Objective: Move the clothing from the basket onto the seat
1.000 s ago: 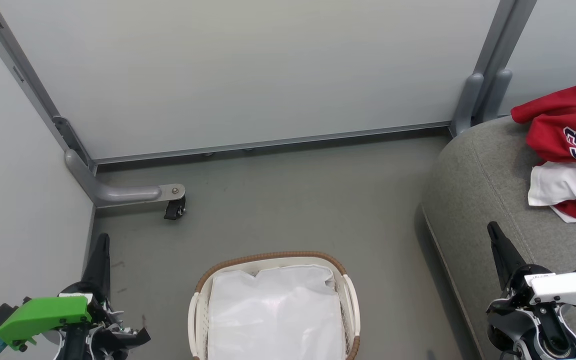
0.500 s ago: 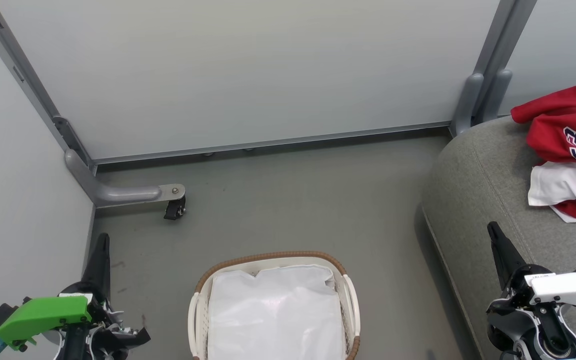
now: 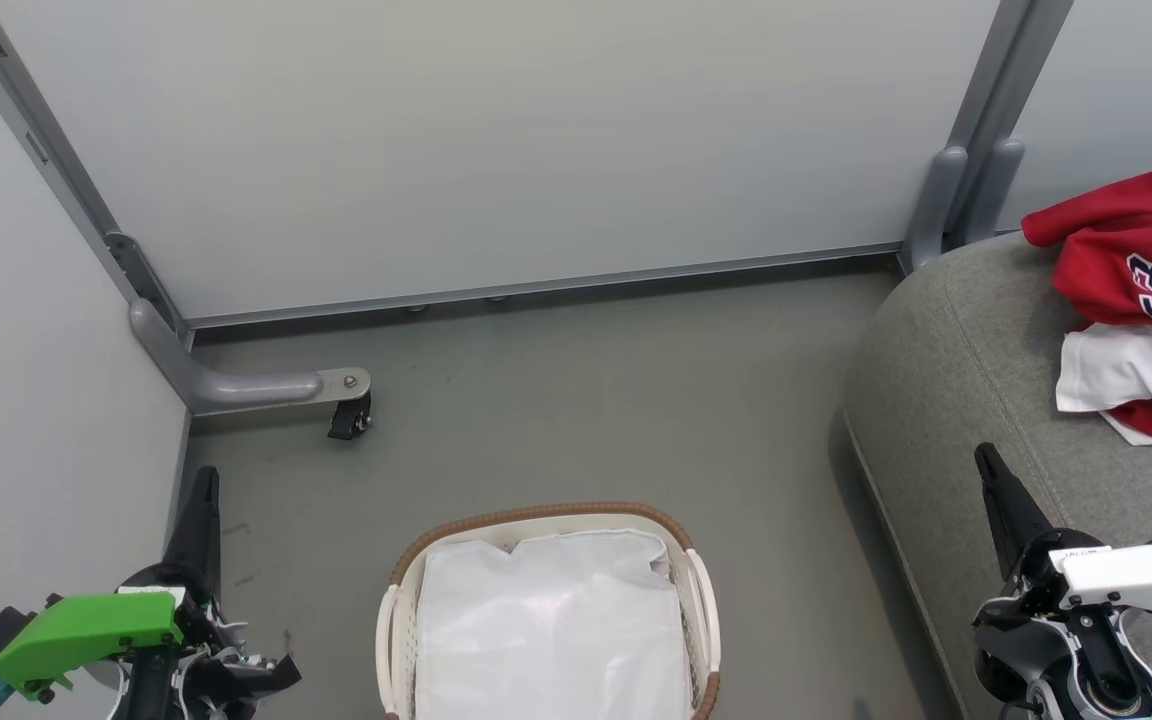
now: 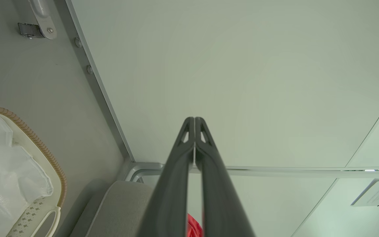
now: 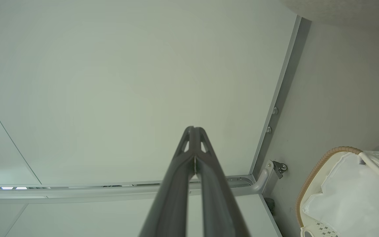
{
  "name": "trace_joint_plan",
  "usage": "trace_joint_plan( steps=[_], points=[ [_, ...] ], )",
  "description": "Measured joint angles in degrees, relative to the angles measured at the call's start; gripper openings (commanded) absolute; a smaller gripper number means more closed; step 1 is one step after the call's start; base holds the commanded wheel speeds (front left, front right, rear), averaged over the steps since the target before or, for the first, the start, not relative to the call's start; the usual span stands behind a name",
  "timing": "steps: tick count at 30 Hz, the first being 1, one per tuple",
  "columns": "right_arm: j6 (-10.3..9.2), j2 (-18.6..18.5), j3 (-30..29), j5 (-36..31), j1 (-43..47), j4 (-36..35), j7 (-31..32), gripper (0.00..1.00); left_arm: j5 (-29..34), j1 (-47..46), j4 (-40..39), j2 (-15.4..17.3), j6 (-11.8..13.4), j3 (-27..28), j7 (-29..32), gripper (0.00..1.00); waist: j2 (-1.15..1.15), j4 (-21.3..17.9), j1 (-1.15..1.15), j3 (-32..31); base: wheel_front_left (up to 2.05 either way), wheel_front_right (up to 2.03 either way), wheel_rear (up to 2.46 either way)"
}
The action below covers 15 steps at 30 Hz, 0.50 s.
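Both end effectors are clenched and empty: the left end effector (image 3: 204, 482) is left of the basket (image 3: 536, 514), the right end effector (image 3: 984, 458) near the sofa cushion (image 3: 956, 360).

The red number-23 jersey (image 3: 1126, 250), soft knit with white trim, lies crumpled on the grey woven cushion, well apart from the basket.

In the perforated plastic basket lies a crinkled white liner (image 3: 551, 620).

Risks, as I judge them: a grasp into the basket would snag the thin liner, and the jersey could slide off the cushion's rounded edge.

- We've got the basket (image 3: 536, 516) on the floor (image 3: 586, 400) right in front of us, liner (image 3: 551, 630) inside it.
- The seat (image 3: 956, 380) is to the basket's right, with the clothing (image 3: 1116, 250) piled on it at the far right.
- The partition panel (image 3: 496, 150) runs behind both, and its caster foot (image 3: 349, 415) stands back-left of the basket.
- Our left gripper (image 3: 204, 480) is left of the basket, and our right gripper (image 3: 986, 460) is over the seat's near part.
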Motion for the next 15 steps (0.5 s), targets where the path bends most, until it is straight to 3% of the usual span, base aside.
trace_joint_plan(
  steps=[15],
  points=[
    [0.0, 0.0, 0.0, 0.0, 0.0, 0.0, 0.0, 0.0, 0.0, 0.0, 0.0, 0.0, 0.0, 0.0, 0.0, 0.0, 0.0, 0.0, 0.0, 0.0, 0.0, 0.0, 0.0]
  ],
)
